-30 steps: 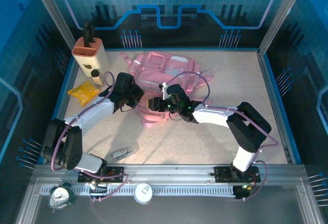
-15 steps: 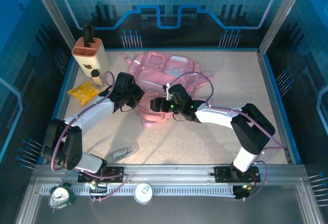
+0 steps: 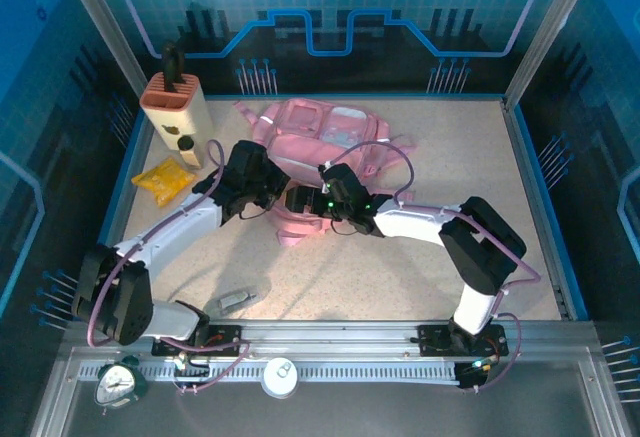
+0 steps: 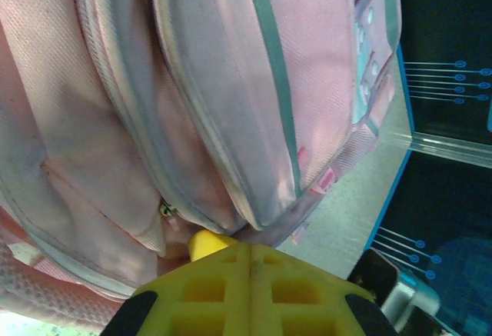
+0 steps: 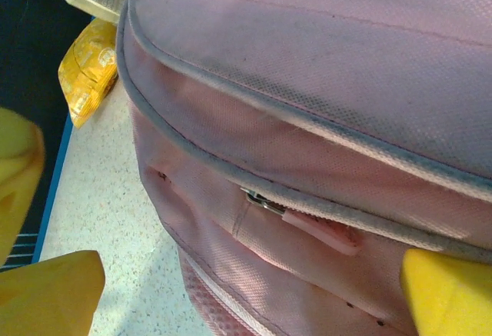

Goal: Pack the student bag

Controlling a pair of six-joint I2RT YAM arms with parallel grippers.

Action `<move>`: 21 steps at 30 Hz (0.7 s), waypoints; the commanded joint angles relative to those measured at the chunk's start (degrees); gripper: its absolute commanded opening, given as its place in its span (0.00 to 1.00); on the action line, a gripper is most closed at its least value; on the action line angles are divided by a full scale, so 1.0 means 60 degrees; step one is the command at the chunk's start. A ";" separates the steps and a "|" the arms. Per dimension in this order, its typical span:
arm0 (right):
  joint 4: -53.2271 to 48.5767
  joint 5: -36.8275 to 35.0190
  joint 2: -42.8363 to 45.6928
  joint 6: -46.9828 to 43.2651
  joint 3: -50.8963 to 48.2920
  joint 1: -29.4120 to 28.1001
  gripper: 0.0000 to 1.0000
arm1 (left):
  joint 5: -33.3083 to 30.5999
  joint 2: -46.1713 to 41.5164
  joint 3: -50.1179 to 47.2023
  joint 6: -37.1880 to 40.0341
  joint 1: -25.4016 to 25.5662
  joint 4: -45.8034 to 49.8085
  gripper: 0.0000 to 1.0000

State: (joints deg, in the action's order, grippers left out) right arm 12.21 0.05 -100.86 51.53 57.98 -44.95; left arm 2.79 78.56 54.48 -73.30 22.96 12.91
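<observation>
The student bag (image 3: 325, 137), a soft pink backpack, lies at the back middle of the table. My left gripper (image 3: 268, 195) is at the bag's near-left side. In the left wrist view its yellow fingers (image 4: 250, 274) are pressed together, with nothing between them and the student bag (image 4: 231, 82) at their tips. My right gripper (image 3: 300, 200) is just right of the left one and stands open. In the right wrist view, a pink zip pull (image 5: 319, 230) on the student bag (image 5: 323, 59) lies between the spread fingertips (image 5: 58, 286) of the right gripper (image 5: 246, 271), untouched.
A yellow packet (image 3: 165, 179) lies on the table left of the bag, with a beige holder (image 3: 175, 107) and a small bottle (image 3: 186, 147) behind it. A small grey object (image 3: 237, 300) lies near the front. A clock (image 3: 118, 385) sits on the front rail.
My right gripper has opened wide and edged left along the bag. My left gripper has stayed shut and shifted slightly up and right.
</observation>
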 commanded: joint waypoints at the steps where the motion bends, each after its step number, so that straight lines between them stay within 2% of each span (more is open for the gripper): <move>1: 0.0132 -0.1208 0.0335 0.0450 -0.0134 -0.0301 1.00 | -0.0069 -0.0287 0.0249 -0.0155 -0.0011 0.0124 0.00; 3: -0.0060 -0.0826 0.0180 0.0860 -0.0053 -0.0063 1.00 | -0.0219 -0.0291 0.0292 0.0001 -0.0026 0.0363 0.00; 7: 0.1226 -0.0376 0.0009 0.1060 -0.0504 0.0287 1.00 | -0.0637 -0.0498 -0.0035 0.0453 -0.0286 0.0794 0.00; 9: 0.1284 -0.0196 -0.0015 0.0885 -0.0376 0.0426 1.00 | -0.0530 -0.0541 -0.0252 0.0602 -0.0477 0.0724 0.00; 12: 0.1723 -0.0568 0.0521 0.0316 -0.0600 0.0446 1.00 | -0.0596 -0.0395 -0.0203 0.0921 -0.0516 0.1013 0.10; 18: 0.2064 -0.0414 0.0706 -0.0423 -0.0463 0.0619 1.00 | -0.0271 0.0520 0.0032 0.0977 -0.0517 0.0457 0.40; 21: 0.2272 -0.0196 0.0581 -0.0544 -0.0449 0.0665 1.00 | -0.0324 0.1144 0.0599 0.1130 -0.0472 0.0550 0.44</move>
State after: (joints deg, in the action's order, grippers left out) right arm 21.12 -0.58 -98.00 51.53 54.63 -42.09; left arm 0.64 82.46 54.81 -68.40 19.99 16.03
